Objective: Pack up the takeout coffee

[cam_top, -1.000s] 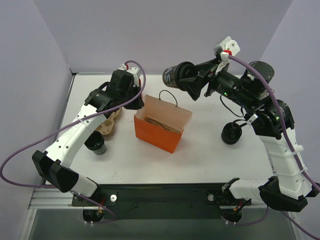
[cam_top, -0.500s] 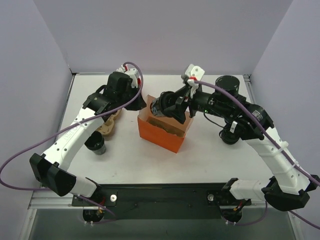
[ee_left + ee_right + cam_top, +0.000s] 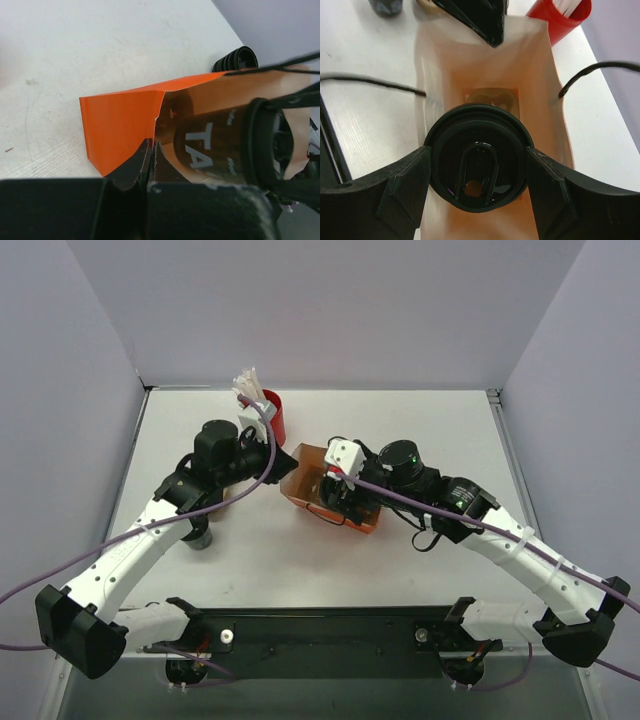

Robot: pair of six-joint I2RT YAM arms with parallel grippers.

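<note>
Coffee cup (image 3: 477,167) in right end effector (image 3: 477,186), inside bag (image 3: 540,85)

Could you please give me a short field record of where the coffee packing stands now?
left gripper: shut on edge of orange bag, holding it open
right gripper: shut on coffee cup, in the bag's mouth
second coffee cup: on table left of bag, not packed
red cup: upright on table, beyond bag
</note>
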